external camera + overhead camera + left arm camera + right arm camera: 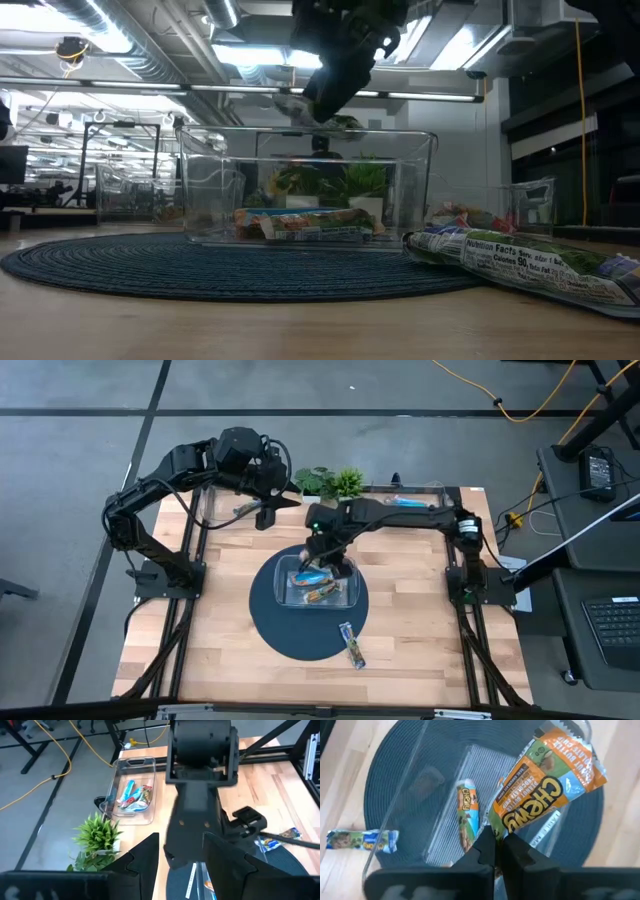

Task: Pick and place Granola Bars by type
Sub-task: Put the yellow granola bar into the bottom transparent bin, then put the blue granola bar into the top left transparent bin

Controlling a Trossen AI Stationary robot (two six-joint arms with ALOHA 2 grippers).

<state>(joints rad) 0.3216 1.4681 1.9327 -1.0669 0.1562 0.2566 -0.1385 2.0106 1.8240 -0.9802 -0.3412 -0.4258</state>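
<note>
Table (240,660): round dark mat (270,625) at centre, clear bin (292,565) on it, directly under my right jaws.

Right gripper (495,851): jaws closed on one end of an orange-and-green bar (540,790); the rest of the bar hangs free ahead of the jaws, above the bin. The grip is on the wrapper's crimped end only, so I judge it thin. Best to move slowly and keep the wrist steady so the bar does not swing or slip.

Left gripper (182,865): parked over the far left of the table, jaws part open, holding nothing. It waits.

Far bin (132,795), well beyond my right jaws: holds blue bars and one multicoloured.

Below the jaws: another bar (467,812) lies flat in the centre bin. Beside the bin on the mat, one loose bar (362,840).

Next, in my judgement: clear the bin wall before travelling sideways, carry to the bin of matching type, lower close to its floor, then open.
</note>
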